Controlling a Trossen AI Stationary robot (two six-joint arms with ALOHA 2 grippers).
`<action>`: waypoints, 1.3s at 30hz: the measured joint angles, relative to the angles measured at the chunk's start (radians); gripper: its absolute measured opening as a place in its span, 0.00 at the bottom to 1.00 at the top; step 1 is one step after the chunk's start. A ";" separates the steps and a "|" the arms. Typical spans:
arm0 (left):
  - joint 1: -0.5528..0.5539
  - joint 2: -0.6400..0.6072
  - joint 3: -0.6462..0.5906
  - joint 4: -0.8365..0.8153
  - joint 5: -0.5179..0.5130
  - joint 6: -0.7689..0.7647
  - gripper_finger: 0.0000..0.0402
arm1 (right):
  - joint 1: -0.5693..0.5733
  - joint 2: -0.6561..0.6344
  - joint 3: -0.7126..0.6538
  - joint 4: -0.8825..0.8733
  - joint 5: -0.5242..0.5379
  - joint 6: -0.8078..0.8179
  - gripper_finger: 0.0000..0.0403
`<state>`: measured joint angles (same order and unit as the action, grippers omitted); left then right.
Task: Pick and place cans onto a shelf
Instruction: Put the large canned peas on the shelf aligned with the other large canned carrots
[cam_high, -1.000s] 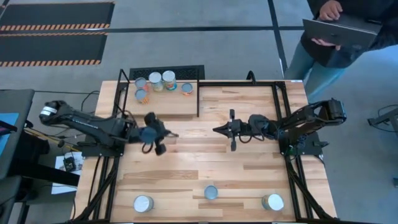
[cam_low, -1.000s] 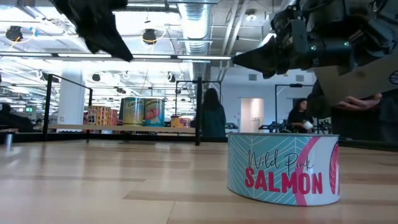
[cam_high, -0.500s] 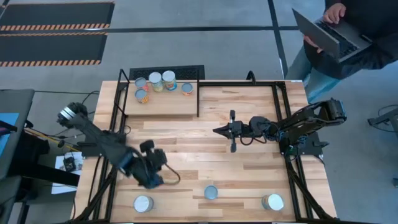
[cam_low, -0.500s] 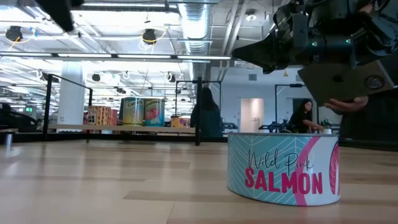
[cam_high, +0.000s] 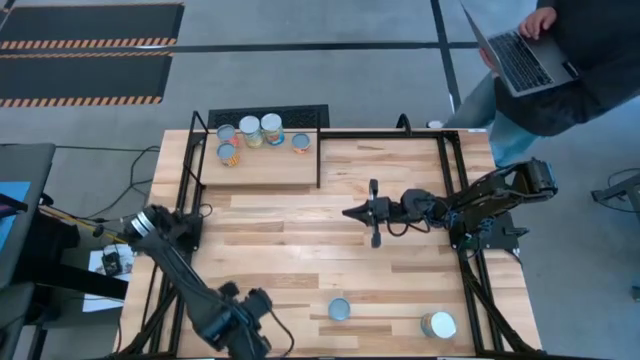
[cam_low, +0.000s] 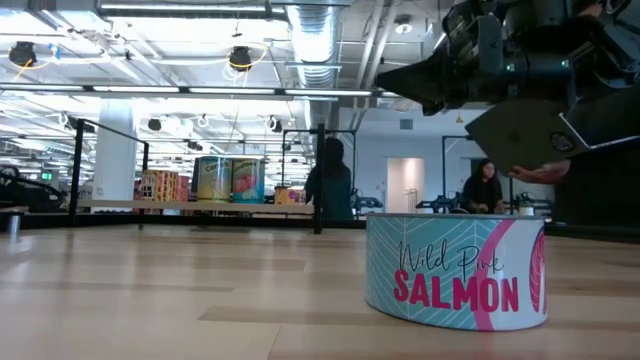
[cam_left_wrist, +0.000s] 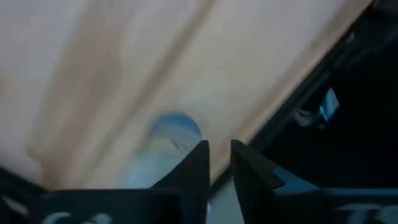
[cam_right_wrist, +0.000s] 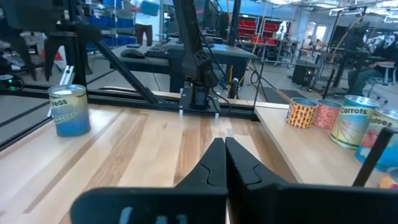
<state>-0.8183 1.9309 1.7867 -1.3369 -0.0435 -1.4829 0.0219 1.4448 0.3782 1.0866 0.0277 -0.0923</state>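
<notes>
**Operator:** Starting with the high view: where is the working claw?

**Technician:** The left gripper (cam_high: 243, 333) hangs over the near-left corner of the table (cam_high: 300, 255). Its arm covers whatever lies under it, so no can shows there. Two loose cans are visible, a teal can (cam_high: 340, 309) and a white-topped can (cam_high: 438, 325). The shelf (cam_high: 270, 170) sits at the far-left corner with five cans (cam_high: 250, 133) already on it.

**Operator:** And the low view?

**Technician:** Only the salmon can (cam_low: 455, 270) stands close. The left gripper does not appear.

**Operator:** Left wrist view?

**Technician:** A blurred pale-blue can (cam_left_wrist: 166, 140) lies ahead of the fingers (cam_left_wrist: 198, 163), offset to one side. The jaws stand narrowly parted and hold nothing. The gap looks slimmer than the can.

**Operator:** What is the procedure?

**Technician:** Widen the jaws fully first. Centre the can between the fingers, then descend straight. Close on the side wall, not the rim. The table edge is just beside the can, so a nudge could push it off.

**Operator:** Right wrist view?

**Technician:** The right gripper (cam_right_wrist: 224, 155) waits at mid-table, fingers pressed together and empty.
</notes>
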 joint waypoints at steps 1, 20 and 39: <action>-0.006 0.018 0.016 0.000 0.029 -0.032 0.15 | 0.001 0.000 0.000 0.002 0.000 -0.007 0.01; -0.058 0.087 0.016 -0.055 0.112 -0.452 0.34 | 0.000 0.000 0.000 0.027 -0.003 -0.021 0.01; -0.052 0.082 -0.065 -0.045 0.046 -0.387 0.01 | 0.000 0.000 0.000 0.029 -0.003 -0.021 0.01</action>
<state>-0.8704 2.0133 1.7214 -1.3823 0.0027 -1.8694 0.0223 1.4447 0.3782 1.1152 0.0250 -0.1131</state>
